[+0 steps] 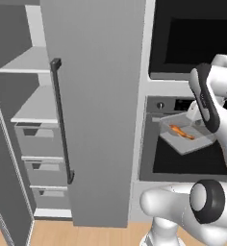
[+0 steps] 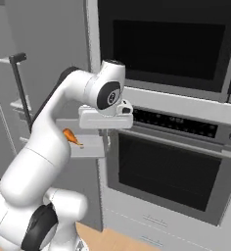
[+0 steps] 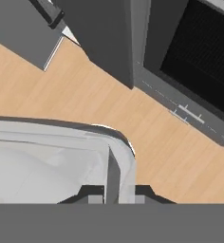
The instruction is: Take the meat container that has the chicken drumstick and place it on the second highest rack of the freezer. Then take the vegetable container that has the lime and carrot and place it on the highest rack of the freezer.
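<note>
My gripper [image 2: 107,139] is shut on the right wall of the clear meat container [image 1: 187,137], which hangs level in the air in front of the oven. The orange-brown chicken drumstick [image 1: 182,131] lies inside it, also seen as drumstick [image 2: 72,137] in the container [image 2: 87,145]. In the hand view the gripper [image 3: 116,191] pinches the container's rim [image 3: 115,142] above the wooden floor. The freezer [image 1: 94,110] stands open to the left, its highest rack [image 1: 29,61] and second highest rack [image 1: 36,106] both bare. The vegetable container, lime and carrot are out of view.
A closed door with a dark bar handle [image 1: 61,120] stands between the container and the shelves. Three grey drawers [image 1: 41,141] sit under the lower shelf. The black-fronted oven [image 2: 166,171] and an upper oven [image 2: 166,44] are close behind the container.
</note>
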